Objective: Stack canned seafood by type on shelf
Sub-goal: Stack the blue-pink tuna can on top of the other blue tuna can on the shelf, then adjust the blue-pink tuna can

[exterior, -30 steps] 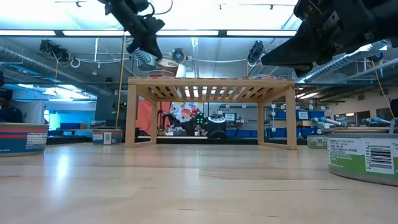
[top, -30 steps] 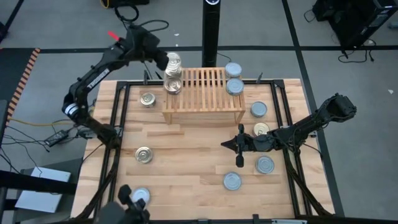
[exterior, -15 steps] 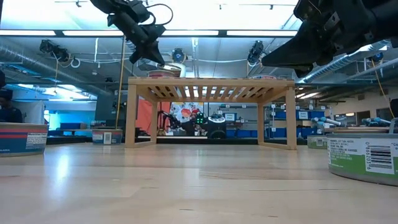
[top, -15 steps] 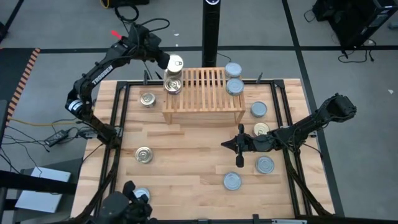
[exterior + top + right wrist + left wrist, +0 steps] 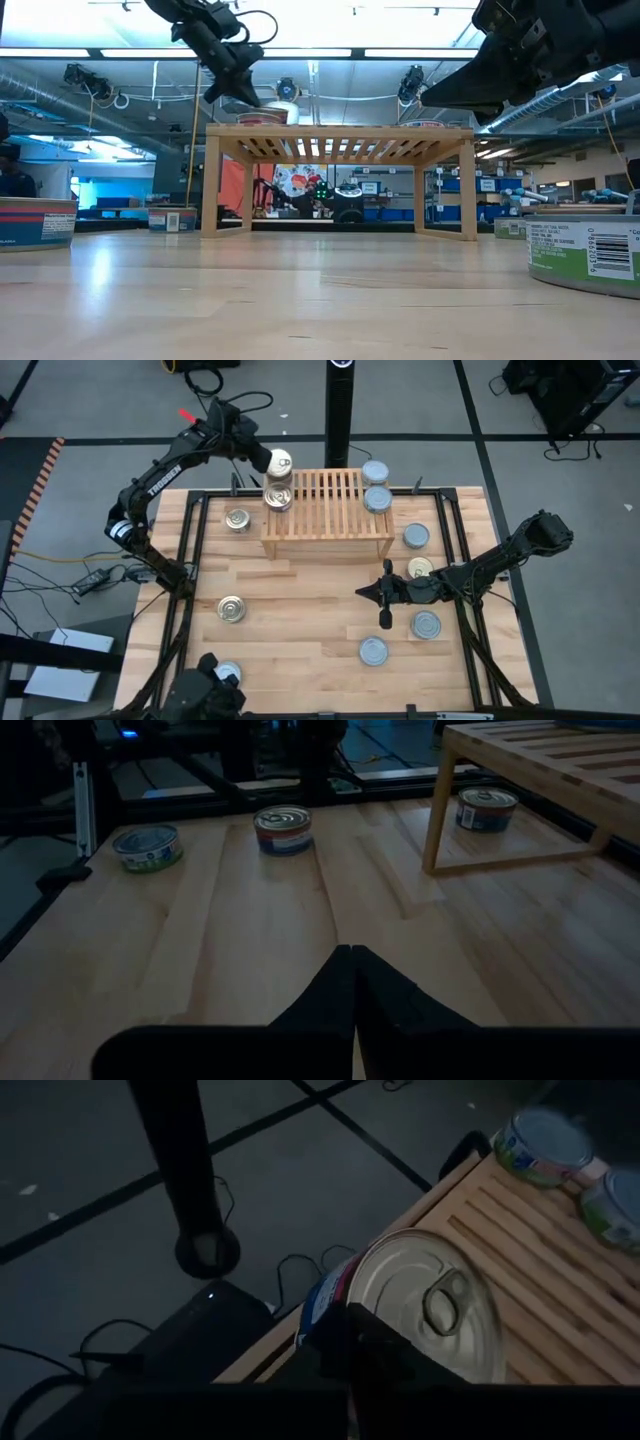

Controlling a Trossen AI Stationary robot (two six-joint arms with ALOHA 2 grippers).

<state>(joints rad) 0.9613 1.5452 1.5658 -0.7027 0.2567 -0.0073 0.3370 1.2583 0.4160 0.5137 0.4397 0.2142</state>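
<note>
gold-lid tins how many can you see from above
5: one tin in the left end effector, one on the shelf, maybe hiding more, three on the table: rear-left, left, right.

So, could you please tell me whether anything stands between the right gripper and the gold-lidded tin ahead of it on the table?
Nothing visible does. Only bare table lies between the right gripper and the gold-lidded tin; the shelf stands off to one side.

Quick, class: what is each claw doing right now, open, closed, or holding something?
Left claw: closed on a short round metal tin with a gold pull-tab lid, above the light-wood slatted shelf.
Right claw: closed, holding nothing.
</note>
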